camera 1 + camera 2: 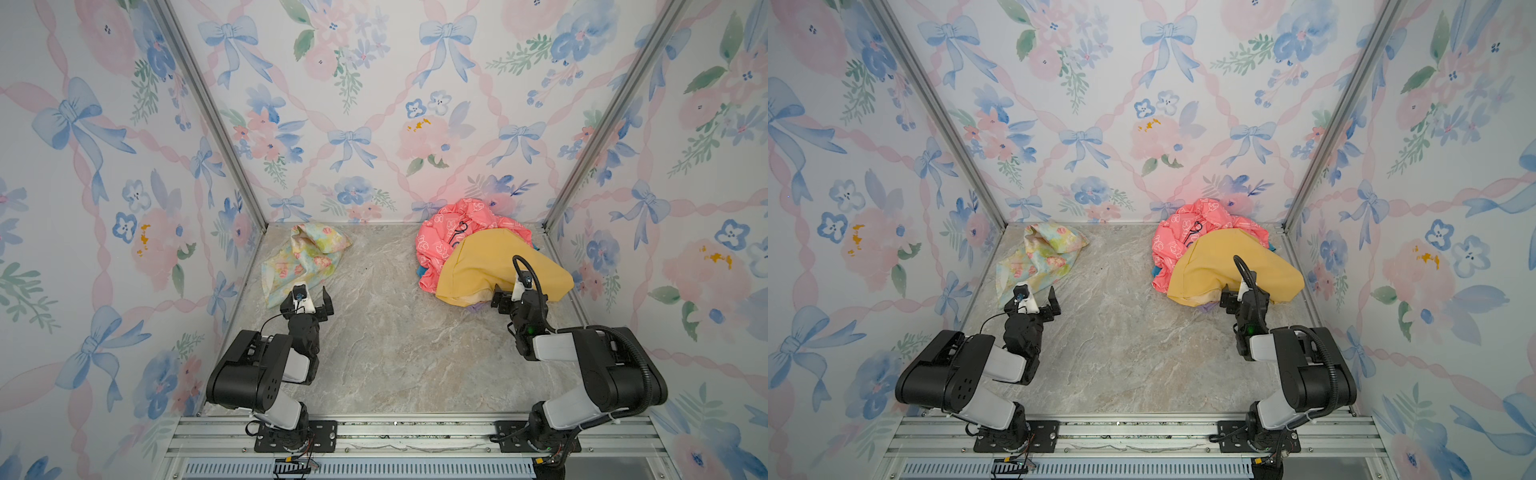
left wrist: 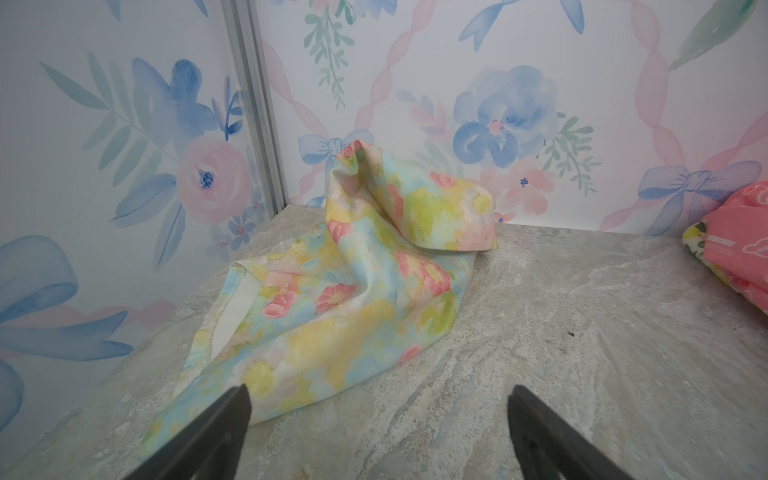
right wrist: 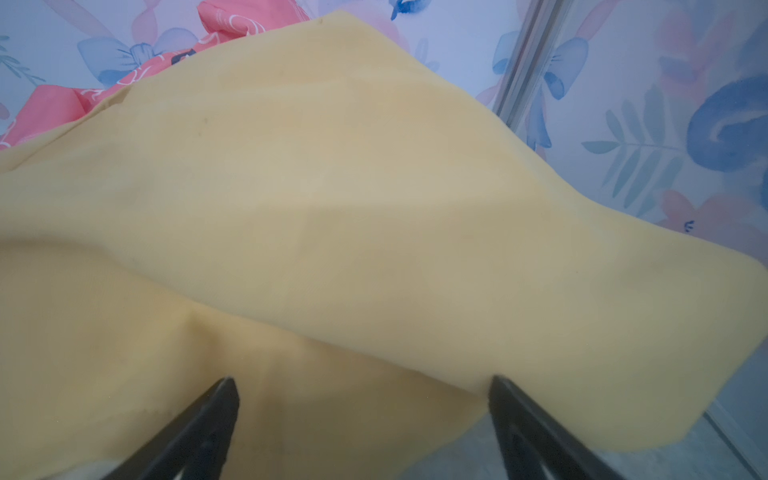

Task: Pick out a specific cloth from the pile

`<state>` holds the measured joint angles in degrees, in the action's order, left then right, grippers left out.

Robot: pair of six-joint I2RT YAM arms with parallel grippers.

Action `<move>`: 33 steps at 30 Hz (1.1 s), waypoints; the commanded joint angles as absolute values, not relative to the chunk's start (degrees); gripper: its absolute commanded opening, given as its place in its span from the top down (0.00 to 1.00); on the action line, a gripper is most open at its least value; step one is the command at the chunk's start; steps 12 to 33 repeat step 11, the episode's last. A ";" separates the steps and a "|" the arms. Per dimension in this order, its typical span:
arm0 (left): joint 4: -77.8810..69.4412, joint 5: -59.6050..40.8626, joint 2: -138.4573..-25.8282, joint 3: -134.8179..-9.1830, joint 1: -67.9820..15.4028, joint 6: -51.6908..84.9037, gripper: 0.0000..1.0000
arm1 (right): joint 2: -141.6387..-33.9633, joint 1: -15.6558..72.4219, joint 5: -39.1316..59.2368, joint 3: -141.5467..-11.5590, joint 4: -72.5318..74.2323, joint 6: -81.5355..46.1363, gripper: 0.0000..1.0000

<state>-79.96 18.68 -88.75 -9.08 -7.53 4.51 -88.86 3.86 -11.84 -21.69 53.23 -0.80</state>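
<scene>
The cloth, pastel yellow, mint and blue with pink flowers, lies crumpled by itself at the back left, apart from the pile. My left gripper hovers open just in front of its near corner; the left wrist view shows the cloth ahead of the empty gripper. The pile sits at the back right, coral-pink under a mustard-yellow cloth. My right gripper stands open at the mustard cloth's near edge, jaws wide on either side of the fabric.
The marble tabletop is boxed in by flower-papered walls on three sides, with aluminium posts at the back corners. An aluminium rail carrying both arm bases runs along the front. The pile's coral edge shows in the left wrist view.
</scene>
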 commanded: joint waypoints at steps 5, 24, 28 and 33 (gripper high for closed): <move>-78.58 13.78 -89.11 -10.25 -5.31 5.09 0.02 | -88.68 4.13 -11.73 -22.24 52.29 -0.26 0.03; -78.58 15.47 -89.08 -10.36 -6.79 3.65 0.02 | -88.67 4.11 -11.69 -22.21 52.31 -0.26 0.03; -78.58 15.47 -89.08 -10.36 -6.79 3.65 0.02 | -88.67 4.11 -11.69 -22.21 52.31 -0.26 0.03; -78.58 15.47 -89.08 -10.36 -6.79 3.65 0.02 | -88.67 4.11 -11.69 -22.21 52.31 -0.26 0.03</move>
